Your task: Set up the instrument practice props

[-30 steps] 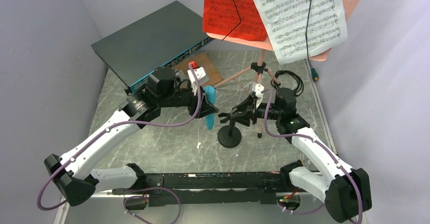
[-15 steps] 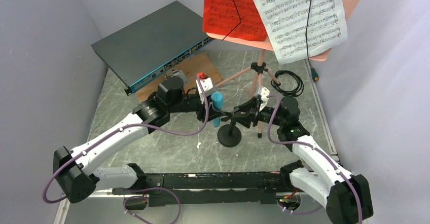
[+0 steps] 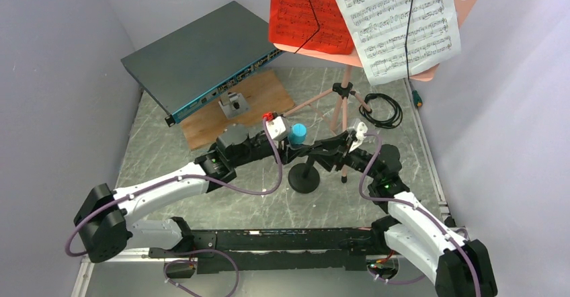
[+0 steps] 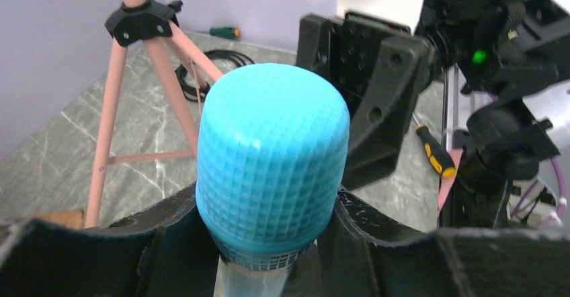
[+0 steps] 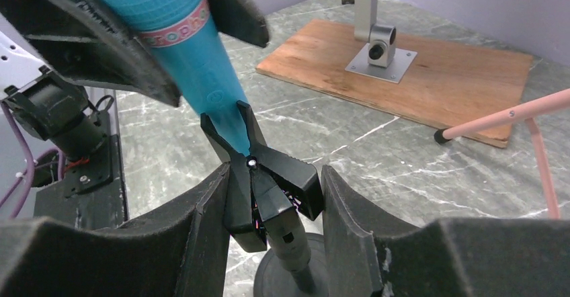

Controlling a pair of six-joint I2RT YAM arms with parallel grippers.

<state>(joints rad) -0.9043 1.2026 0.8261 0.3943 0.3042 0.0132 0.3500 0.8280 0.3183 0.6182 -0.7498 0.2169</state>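
Fingers (image 4: 158, 233) of my left gripper (image 3: 294, 142) half-spread, clamped on the mic (image 4: 272, 176) just below its mesh head; mic upright, head up. Right gripper (image 5: 275, 186) pinches the clip (image 5: 259, 176) atop the mic stand (image 3: 304, 180). Mic's tail tip sits in the clip's fork, beside the music stand (image 3: 343, 109) legs.

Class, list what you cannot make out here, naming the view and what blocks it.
1. Top view: the microphone shows only its head; the left hand and right hand cover its body.
2. Right wrist view: the mic stand base is partly behind that hand and cut by the bottom edge.
3. Top view: the music stand desk runs off the upper edge.
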